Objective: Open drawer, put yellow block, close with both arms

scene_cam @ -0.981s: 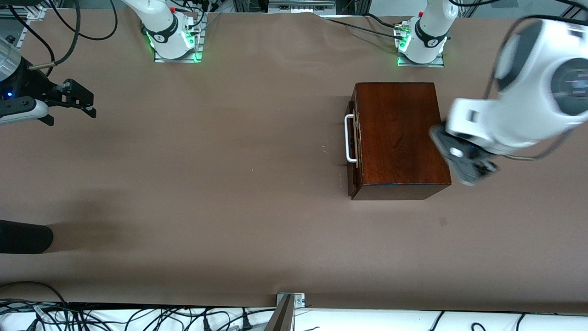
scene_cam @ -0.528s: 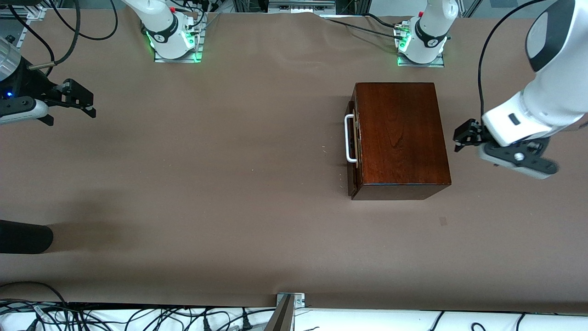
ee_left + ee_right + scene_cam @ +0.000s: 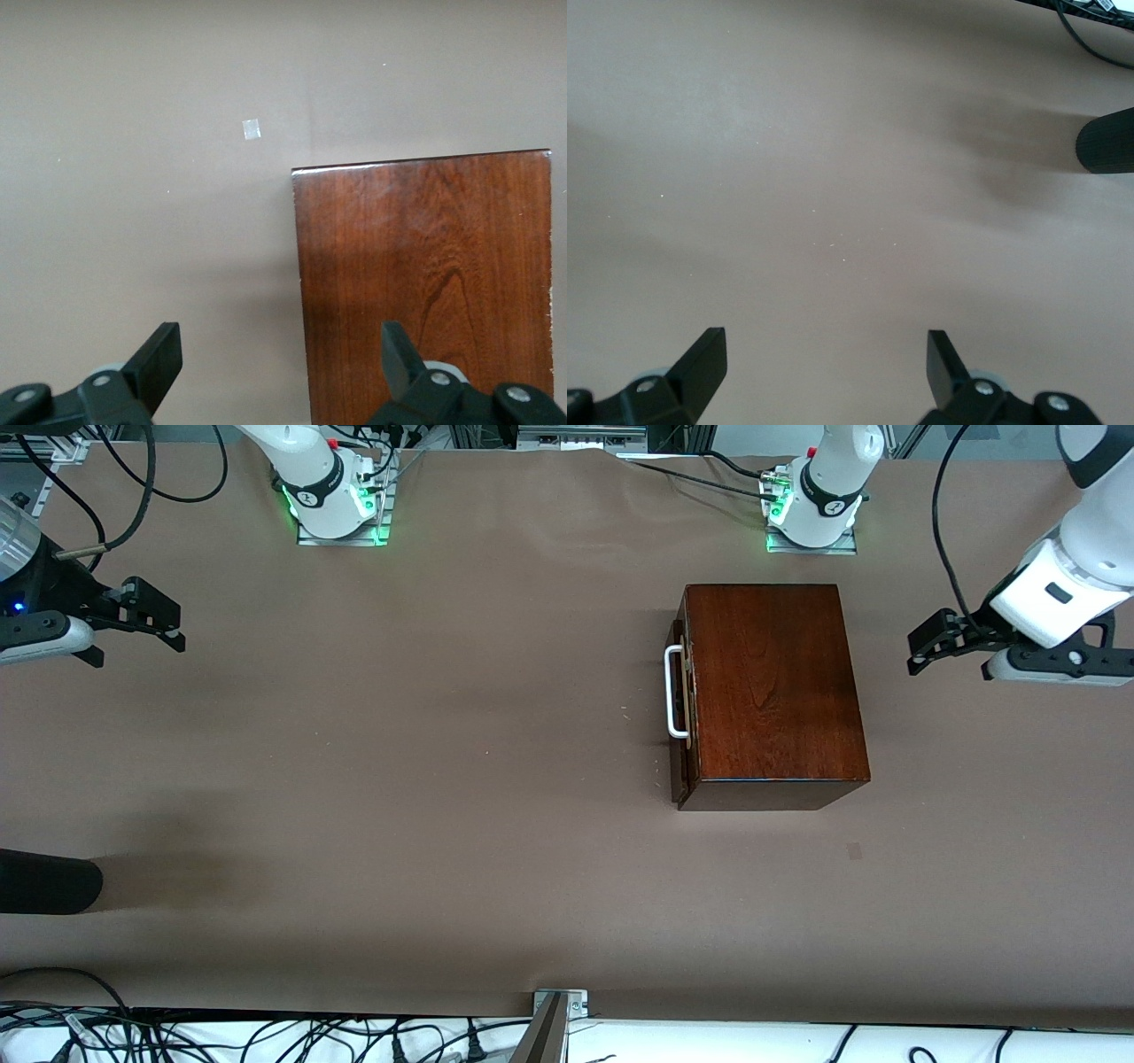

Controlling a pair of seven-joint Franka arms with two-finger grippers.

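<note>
The drawer (image 3: 680, 717) is shut, in its wooden box (image 3: 771, 691) near the left arm's base; left gripper (image 3: 926, 648) beside the box, fingers apart; right gripper (image 3: 164, 624) waits, fingers apart, at the right arm's end

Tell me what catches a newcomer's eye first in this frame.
The glossy reddish-brown wooden box stands out, toward the left arm's end of the table, its drawer shut with the white handle facing the right arm's end. The left gripper hangs open beside it; the right gripper waits open at the table's edge.
</note>
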